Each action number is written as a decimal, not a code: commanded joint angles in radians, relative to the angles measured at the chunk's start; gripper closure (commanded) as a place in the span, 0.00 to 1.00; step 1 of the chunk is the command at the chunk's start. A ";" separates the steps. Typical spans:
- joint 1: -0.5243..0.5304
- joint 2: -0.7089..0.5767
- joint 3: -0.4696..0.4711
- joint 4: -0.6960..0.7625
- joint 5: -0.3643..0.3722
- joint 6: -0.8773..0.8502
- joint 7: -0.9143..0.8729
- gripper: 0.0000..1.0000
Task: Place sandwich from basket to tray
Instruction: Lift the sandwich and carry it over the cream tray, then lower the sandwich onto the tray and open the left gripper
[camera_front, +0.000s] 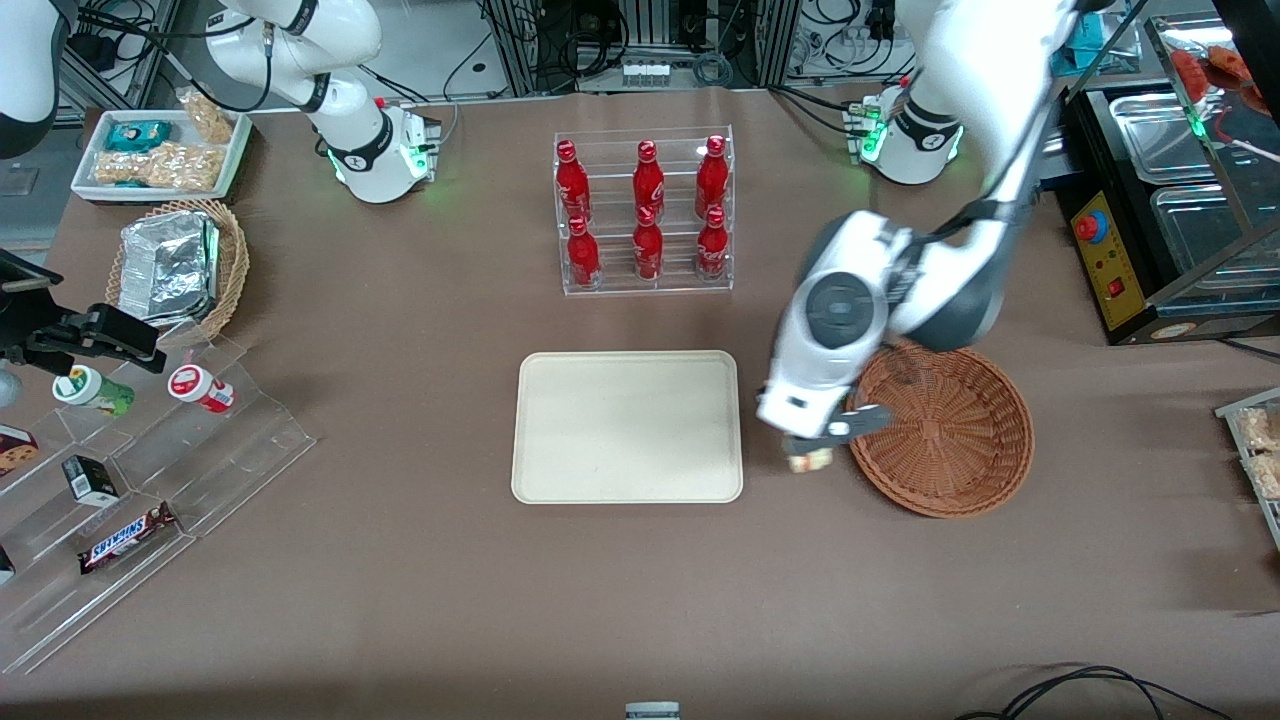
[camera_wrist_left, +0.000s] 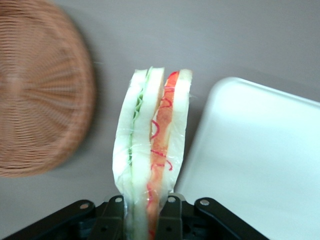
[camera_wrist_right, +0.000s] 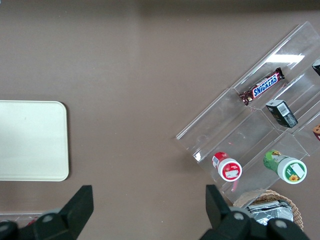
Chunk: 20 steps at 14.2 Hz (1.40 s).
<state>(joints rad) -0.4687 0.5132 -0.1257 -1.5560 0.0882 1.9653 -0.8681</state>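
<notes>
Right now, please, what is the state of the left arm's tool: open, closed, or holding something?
Left tool: closed on the sandwich, held above the table between the basket and the tray.

Robot lab: cable-strewn equipment racks (camera_front: 650, 40), staged snack displays (camera_front: 130, 490), bottle rack (camera_front: 645, 210) on brown table (camera_front: 400, 600).

The cream tray (camera_wrist_right: 30, 140) lies flat on the brown surface (camera_wrist_right: 135, 75), well apart from a clear acrylic stand (camera_wrist_right: 260, 125) holding a Snickers bar (camera_wrist_right: 262, 86) and two capped cups (camera_wrist_right: 226, 166).
</notes>
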 joint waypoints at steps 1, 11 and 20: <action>-0.092 0.174 0.003 0.215 0.004 -0.023 0.014 0.96; -0.271 0.401 0.009 0.425 0.018 -0.010 -0.089 0.56; -0.263 0.315 0.053 0.421 0.021 -0.090 -0.147 0.00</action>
<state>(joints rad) -0.7277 0.8875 -0.1016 -1.1355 0.0990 1.9466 -0.9976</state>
